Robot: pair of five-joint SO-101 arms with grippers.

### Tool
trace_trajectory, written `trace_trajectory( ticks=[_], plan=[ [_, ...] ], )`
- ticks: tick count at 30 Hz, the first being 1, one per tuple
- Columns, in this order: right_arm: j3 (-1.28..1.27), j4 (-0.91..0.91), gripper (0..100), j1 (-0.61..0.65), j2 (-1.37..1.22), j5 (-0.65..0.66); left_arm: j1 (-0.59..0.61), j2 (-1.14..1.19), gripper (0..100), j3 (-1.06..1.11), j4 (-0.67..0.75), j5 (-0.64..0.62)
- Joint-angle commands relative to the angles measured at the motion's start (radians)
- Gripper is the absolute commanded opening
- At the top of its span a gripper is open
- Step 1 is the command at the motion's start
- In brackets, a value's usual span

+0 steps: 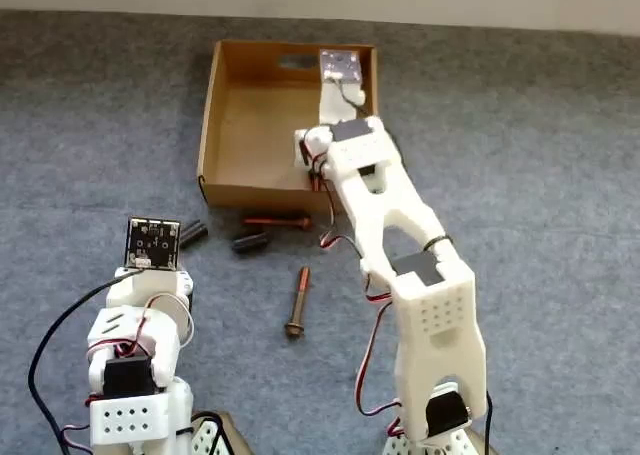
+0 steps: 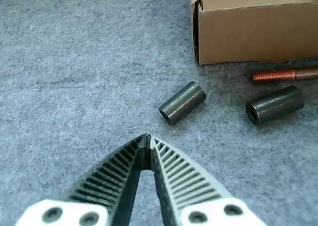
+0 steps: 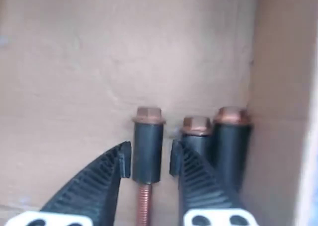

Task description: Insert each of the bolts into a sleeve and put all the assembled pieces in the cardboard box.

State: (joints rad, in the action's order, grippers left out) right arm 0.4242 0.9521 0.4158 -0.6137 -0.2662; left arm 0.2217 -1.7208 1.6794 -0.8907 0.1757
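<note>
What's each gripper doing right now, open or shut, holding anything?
Left gripper: shut, empty, over the carpet.
Right gripper: open, jaws either side of an assembled piece in the cardboard box, not clamping it.

White plastic left arm [image 1: 135, 370] and right arm [image 1: 400, 225], black servo blocks [image 1: 415, 267], red and black cables [image 1: 369, 355], ribbed black fingers [image 2: 181, 179], perhaps circuit boards [image 1: 153, 242] at wrists

A grey, carpet-like mat [image 1: 540, 195] carries everything. The open cardboard box [image 1: 250, 195] sits on it at the far side. Just before the box's near wall lies a copper-coloured bolt [image 1: 275, 219], with a dark sleeve [image 1: 250, 242] just beside it and a second sleeve [image 1: 192, 233] nearby. A second bolt [image 1: 297, 301] lies apart, between the arms.
</note>
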Motion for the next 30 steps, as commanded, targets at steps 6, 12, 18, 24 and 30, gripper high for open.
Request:
trace_trajectory(
  ticks=[6, 12, 18, 24, 30],
  plan=[
    [0.355, 0.303, 5.5, -0.033, 0.116, -0.008, -0.021, -0.016, 1, 0.021, 0.009, 0.008],
    [0.446, 0.432, 0.5, -0.071, 0.151, -0.008, -0.021, -0.016, 1, 0.021, 0.009, 0.008],
    [0.527, 0.556, 0.5, -0.068, 0.206, -0.008, -0.021, -0.016, 1, 0.021, 0.009, 0.008],
    [0.585, 0.673, 0.5, -0.041, 0.260, -0.008, -0.021, -0.016, 1, 0.021, 0.009, 0.008],
    [0.595, 0.751, 0.5, 0.027, 0.269, -0.008, -0.021, -0.018, 1, 0.021, 0.008, 0.008]
  ],
)
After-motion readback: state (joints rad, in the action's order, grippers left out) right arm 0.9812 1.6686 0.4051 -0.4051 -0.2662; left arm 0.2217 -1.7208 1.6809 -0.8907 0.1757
